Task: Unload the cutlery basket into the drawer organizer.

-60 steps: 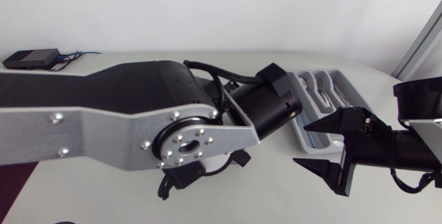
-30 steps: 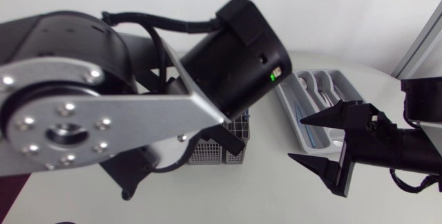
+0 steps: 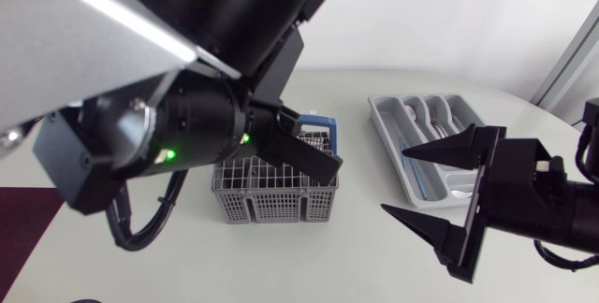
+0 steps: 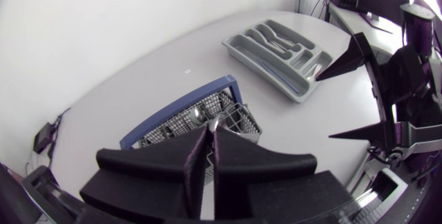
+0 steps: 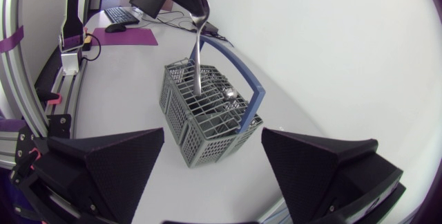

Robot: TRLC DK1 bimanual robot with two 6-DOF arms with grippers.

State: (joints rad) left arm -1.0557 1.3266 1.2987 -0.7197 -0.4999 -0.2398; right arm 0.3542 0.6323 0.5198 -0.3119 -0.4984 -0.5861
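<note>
Risen now, your left jaws pinch a utensil (image 5: 197, 58) over the basket (image 3: 271, 200); right jaws gape beside the organizer (image 3: 383, 123), waiting.

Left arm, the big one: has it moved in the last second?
Yes. The left arm swung away from the drawer organizer, which it partly covered before.

The left arm (image 3: 112, 167) shows a silver-grey link (image 3: 103, 32), matte black round joints (image 3: 211, 116) with two green lights (image 3: 169, 154), and a black cable loop (image 3: 124, 238) at seven o'clock. The right gripper (image 3: 394, 181) is matte black.
</note>
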